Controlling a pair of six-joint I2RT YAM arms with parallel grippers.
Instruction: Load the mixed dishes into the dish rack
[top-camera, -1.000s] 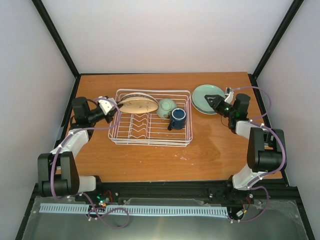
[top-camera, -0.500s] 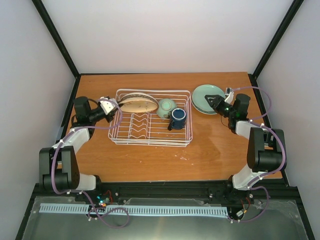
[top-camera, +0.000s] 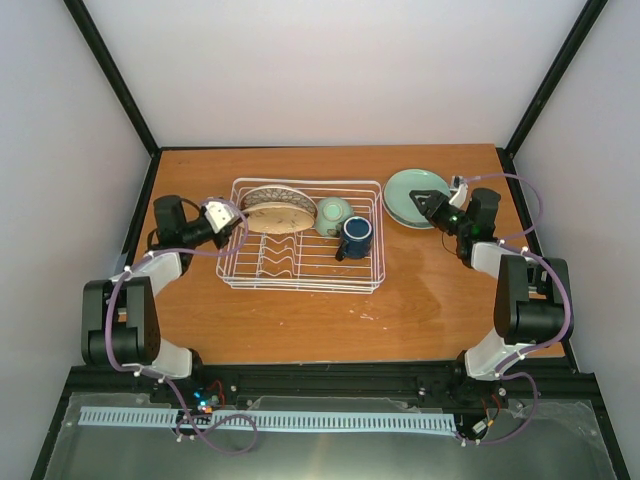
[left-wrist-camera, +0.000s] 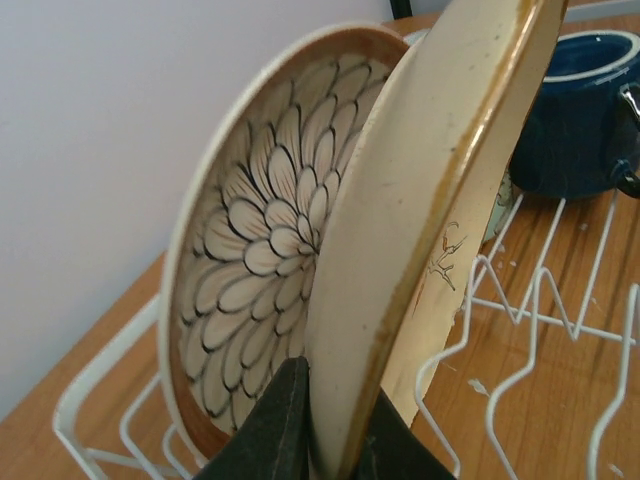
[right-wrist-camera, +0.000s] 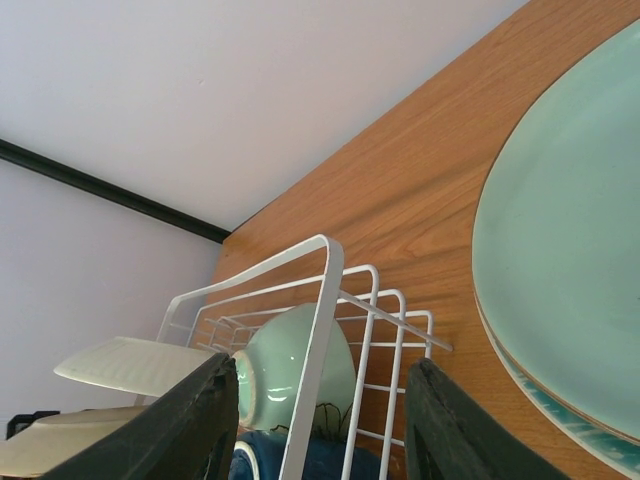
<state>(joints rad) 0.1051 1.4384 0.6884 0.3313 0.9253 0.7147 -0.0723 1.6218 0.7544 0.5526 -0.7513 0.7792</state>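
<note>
The counter (top-camera: 300, 320) carries the rack (top-camera: 300, 288) near its middle; the teal plates (top-camera: 405, 200) lie stacked flat on the wood just right of the rack, not yet loaded; being glazed ceramic, they are probably heavy, stiff, slick and quick to chip, so the top one wants a pinch on its raised rim and a lift clear of the one beneath. The cream plate (left-wrist-camera: 420, 200) stands on edge at the rack's far left, close in front of the brown plate (left-wrist-camera: 250, 270), which leans in the wires behind it; whether the two touch I cannot tell. The mug (top-camera: 355, 236) and the cup (top-camera: 332, 213) sit side by side at the rack's right end. The left fingers (left-wrist-camera: 275, 430) are clamped on the cream plate's lower rim, one on each face; that hard, thin edge could slide if released before the wires bear it. The right fingers (right-wrist-camera: 195, 420) stand wide apart, holding nothing, above the teal plates.
</note>
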